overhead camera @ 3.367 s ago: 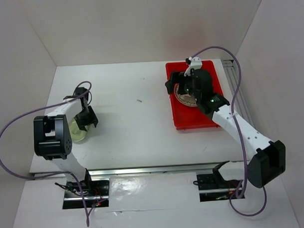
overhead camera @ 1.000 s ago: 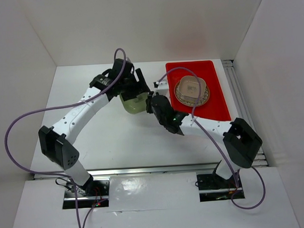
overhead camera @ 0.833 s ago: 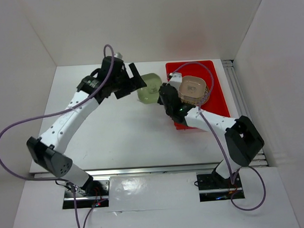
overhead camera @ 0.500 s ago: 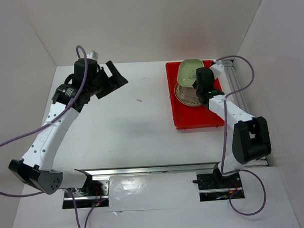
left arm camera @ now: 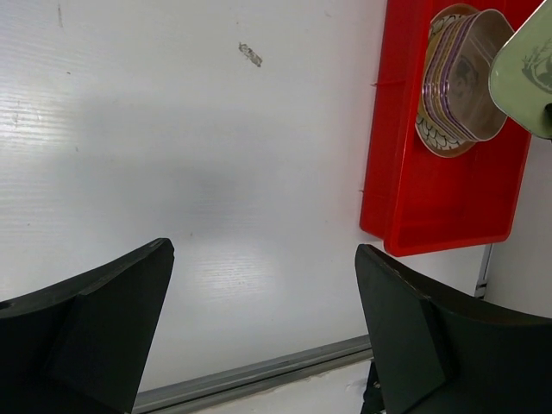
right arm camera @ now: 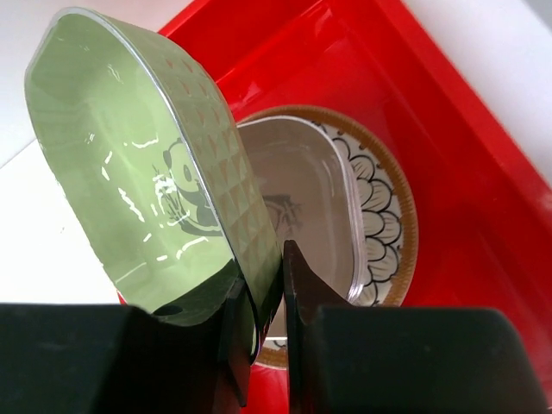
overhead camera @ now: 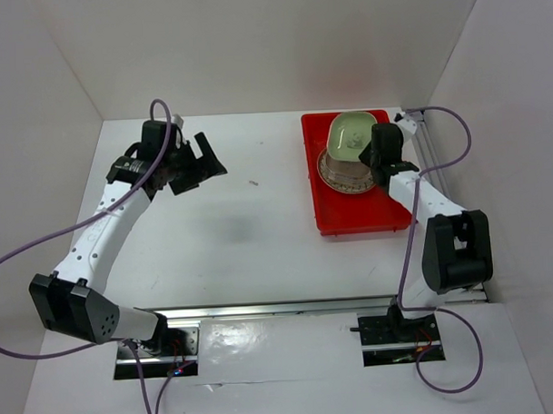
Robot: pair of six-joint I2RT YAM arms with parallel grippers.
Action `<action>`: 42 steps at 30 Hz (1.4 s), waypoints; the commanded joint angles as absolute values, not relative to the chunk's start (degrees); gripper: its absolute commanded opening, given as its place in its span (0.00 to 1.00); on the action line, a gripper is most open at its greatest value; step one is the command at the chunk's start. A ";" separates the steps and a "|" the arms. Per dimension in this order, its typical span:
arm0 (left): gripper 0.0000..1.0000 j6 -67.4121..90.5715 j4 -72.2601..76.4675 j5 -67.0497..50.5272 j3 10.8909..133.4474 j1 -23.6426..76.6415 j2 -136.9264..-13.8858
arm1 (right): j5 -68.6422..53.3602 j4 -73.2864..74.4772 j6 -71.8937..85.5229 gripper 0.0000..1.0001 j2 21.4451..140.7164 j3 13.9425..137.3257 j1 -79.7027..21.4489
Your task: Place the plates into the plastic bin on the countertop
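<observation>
On the left, the left hand hangs over the white table with its fingers spread wide and nothing between them. No plate shows on the table near it. Further right lies the red bin, and in its far half a stack of plates sits nested on a round patterned plate. Above that stack the green plate is held at a moderate tilt, its hollow side facing away from the stack. The right hand is pinched narrow on its lower rim, one finger on the inside face and one on the back. The plate looks like thin, stiff, glossy plastic, so it is probably light, unlikely to break, and slippery. A grip by the rim alone lets it swing or slide, so the hold should reach well past the lip. Laying it flat over the stack before letting go should keep it from tipping off or knocking the nested plates askew.
</observation>
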State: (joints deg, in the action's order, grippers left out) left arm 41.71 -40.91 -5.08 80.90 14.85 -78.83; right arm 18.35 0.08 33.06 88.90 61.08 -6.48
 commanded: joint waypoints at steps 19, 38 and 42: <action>1.00 33.49 -38.40 -7.92 75.76 9.32 -71.73 | 30.73 17.99 22.87 1.00 79.37 75.13 -23.61; 1.00 34.19 -51.67 0.44 71.02 18.46 -37.98 | 29.54 46.92 21.97 1.00 35.08 63.63 -45.35; 1.00 34.19 -56.86 3.33 72.25 18.46 -34.99 | 29.61 50.35 21.80 1.00 30.77 66.61 -43.78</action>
